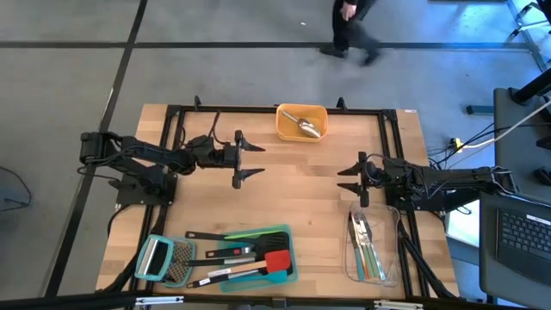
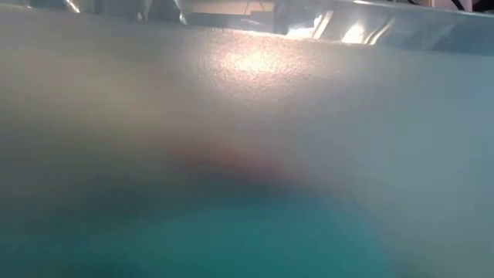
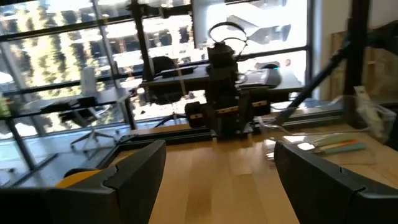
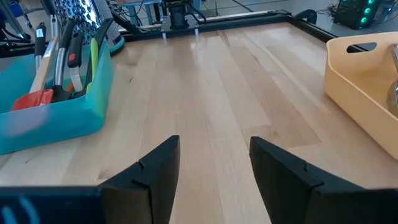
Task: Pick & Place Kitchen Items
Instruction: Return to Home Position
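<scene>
Near centre: one teal bin [image 1: 287,232] with one red turner [image 1: 276,261], one green spatula [image 1: 254,233] and black tools [image 1: 225,253] I can't count. One grater [image 1: 159,258] sits at its left end. Near right: one clear bin [image 1: 394,258] holding cutlery [image 1: 366,245], count unclear. Mid-table: left gripper [image 1: 250,160] and right gripper [image 1: 344,181], both partly open, holding nothing. Far: one orange bin [image 1: 281,120] with one scoop [image 1: 306,127].

Smooth pale wood table [image 1: 293,172]; shiny metal scoop [image 1: 306,127].
</scene>
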### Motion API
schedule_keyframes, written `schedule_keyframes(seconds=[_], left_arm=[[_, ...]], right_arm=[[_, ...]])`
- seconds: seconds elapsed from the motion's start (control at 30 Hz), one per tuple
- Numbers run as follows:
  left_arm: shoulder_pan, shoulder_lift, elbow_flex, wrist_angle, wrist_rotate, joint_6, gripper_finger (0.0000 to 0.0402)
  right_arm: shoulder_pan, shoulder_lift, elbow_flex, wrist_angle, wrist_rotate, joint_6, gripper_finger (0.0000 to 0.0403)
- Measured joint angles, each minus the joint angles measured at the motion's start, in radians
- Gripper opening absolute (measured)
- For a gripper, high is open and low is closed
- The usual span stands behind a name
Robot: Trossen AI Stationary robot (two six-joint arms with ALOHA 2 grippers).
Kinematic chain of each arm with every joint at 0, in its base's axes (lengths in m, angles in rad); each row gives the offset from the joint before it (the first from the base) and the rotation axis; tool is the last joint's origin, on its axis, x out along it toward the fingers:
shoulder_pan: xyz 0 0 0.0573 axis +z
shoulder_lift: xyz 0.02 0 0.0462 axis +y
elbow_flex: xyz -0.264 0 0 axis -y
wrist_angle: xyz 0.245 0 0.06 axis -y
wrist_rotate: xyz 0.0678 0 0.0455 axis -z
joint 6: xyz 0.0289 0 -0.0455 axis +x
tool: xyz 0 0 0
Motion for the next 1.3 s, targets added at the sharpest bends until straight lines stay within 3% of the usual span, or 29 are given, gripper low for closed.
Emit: schedule_keyframes(seconds=[0.17, 0.33, 0.47, 0.6, 0.73, 0.83, 1.1, 1.3], left_arm=[[0.001, 0.0, 0.0, -0.002, 0.098, 0.008, 0.0297], [0.0, -0.001, -0.021, 0.006, 0.087, 0.007, 0.0297], [-0.016, -0.001, -0.114, 0.092, -0.03, -0.014, 0.0297], [-0.042, -0.001, -0.246, 0.297, -0.203, -0.02, 0.0297], [-0.04, -0.019, -0.355, 0.486, -0.223, -0.039, 0.0297], [-0.035, -0.049, -0.407, 0.534, -0.219, -0.056, 0.0297], [-0.007, -0.189, -0.407, 0.387, -0.086, -0.082, 0.0297], [0.002, -0.391, -0.407, 0.133, -0.113, -0.06, 0.0297]], right_arm=[[0.0, 0.0, 0.0, 0.0, 0.0, 0.0, 0.0197], [0.0, 0.0, 0.0, 0.0, 0.0, -0.006, 0.0197], [-0.001, 0.0, 0.0, 0.0, 0.0, -0.026, 0.0197], [-0.002, 0.0, 0.0, 0.0, 0.002, -0.048, 0.0197], [-0.001, 0.0, 0.0, 0.0, 0.055, -0.053, 0.0197], [-0.002, 0.0, 0.0, 0.0, 0.09, -0.053, 0.0197], [-0.002, 0.0, 0.0, 0.002, 0.109, -0.064, 0.0197], [-0.002, 0.0, 0.0, -0.018, 0.102, -0.056, 0.0197]])
